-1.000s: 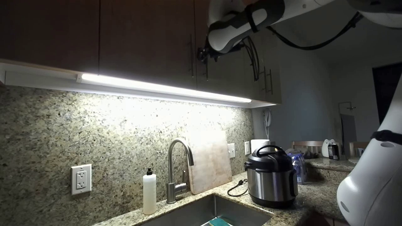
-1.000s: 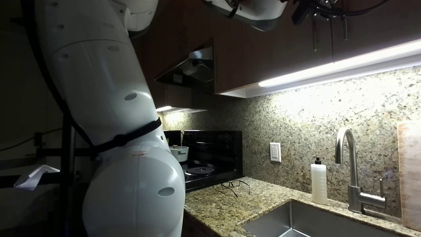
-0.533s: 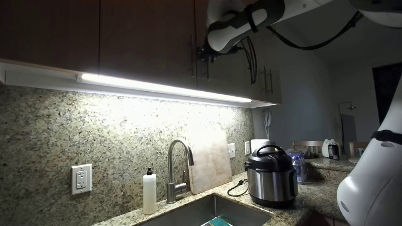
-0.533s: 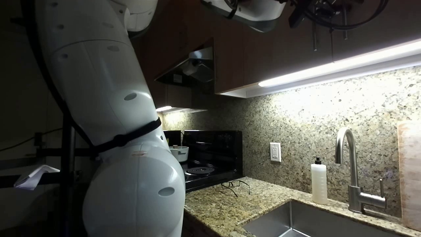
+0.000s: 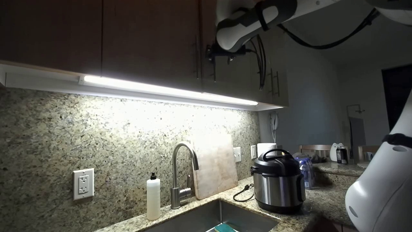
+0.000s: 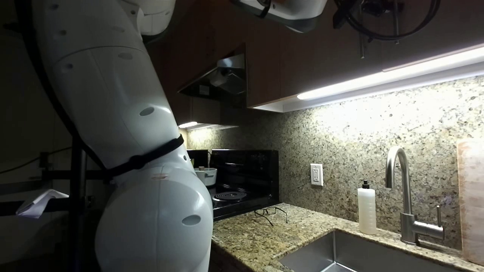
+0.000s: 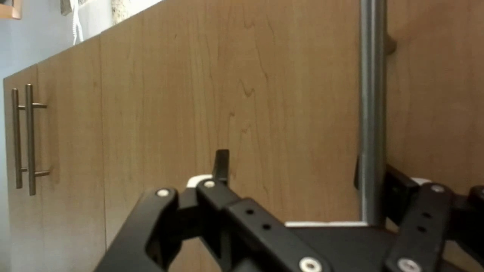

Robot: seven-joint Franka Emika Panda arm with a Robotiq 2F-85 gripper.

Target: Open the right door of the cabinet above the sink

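Up above the sink (image 6: 359,251), my claw (image 7: 298,173) is spread wide, and the handle (image 7: 372,113) of the right door (image 7: 242,75) looks to be inside the gap but way off-centre. It stands upright, crossways to my grip, over by the finger (image 7: 402,189) on the right of the wrist view, and it passes in front of the tip, so I reckon that tip reaches behind it. Can't tell if they're touching, tbh. The other finger (image 7: 222,162) has only plain door ahead. Door's bottom edge looks slightly proud of its neighbour (image 5: 151,42) in both exterior views, so it's probably cracked a bit; next I'd hook and pull back rather than squeeze.
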